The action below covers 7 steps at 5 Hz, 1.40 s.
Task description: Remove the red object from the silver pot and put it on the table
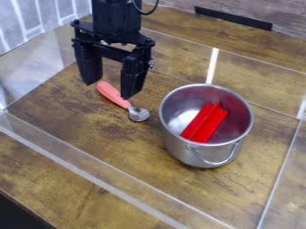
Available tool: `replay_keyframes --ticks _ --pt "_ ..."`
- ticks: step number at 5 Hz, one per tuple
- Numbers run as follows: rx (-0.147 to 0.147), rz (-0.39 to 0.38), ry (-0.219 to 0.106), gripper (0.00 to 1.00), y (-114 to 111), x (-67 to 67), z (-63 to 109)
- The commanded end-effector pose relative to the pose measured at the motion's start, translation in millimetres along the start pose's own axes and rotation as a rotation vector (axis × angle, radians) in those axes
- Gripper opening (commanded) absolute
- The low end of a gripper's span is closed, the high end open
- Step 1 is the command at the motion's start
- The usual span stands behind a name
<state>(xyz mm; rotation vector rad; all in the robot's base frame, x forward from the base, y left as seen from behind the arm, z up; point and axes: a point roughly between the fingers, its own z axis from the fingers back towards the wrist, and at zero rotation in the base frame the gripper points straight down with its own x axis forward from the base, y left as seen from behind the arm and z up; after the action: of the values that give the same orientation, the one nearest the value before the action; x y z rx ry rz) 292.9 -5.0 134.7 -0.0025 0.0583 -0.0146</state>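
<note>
The red object [209,122] lies slanted inside the silver pot [206,124], one end propped toward the rim. It looks like a stiff, light block with smooth faces, probably best pinched across its narrow width near the raised end. The gripper [111,81] hangs beside the pot, jaws spread wide and empty, over a spoon [123,101] on the table [72,170].

We note the arm is matte black throughout, entering the view from the top edge. Its end effector [110,79] consists of a boxy black wrist block above a wide crossbar, from which two long flat black fingers [89,67] extend, each roughly rectangular with squared tips. We see a dark cable looping beside the wrist block near the top. Small screw heads but no markings resolve at this picture quality.
</note>
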Motion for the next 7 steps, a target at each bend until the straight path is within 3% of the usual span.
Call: replay_keyframes --ticks 1,2,4,5,6,7 --pt "-0.005 0.001 0.027 1.00 -2 -0.6 -10.3" --pt "-0.018 -0.014 0.000 1.00 -23 12.2 -12.8" --pt "-0.020 -0.039 -0.083 1.00 -85 56.9 -9.6" --pt "-0.019 -0.049 -0.126 1.00 -104 76.6 -11.0" --pt "-0.016 -0.049 -0.157 1.00 -105 86.8 -13.7" --pt "-0.010 -0.047 -0.163 1.00 -99 90.1 -18.5"
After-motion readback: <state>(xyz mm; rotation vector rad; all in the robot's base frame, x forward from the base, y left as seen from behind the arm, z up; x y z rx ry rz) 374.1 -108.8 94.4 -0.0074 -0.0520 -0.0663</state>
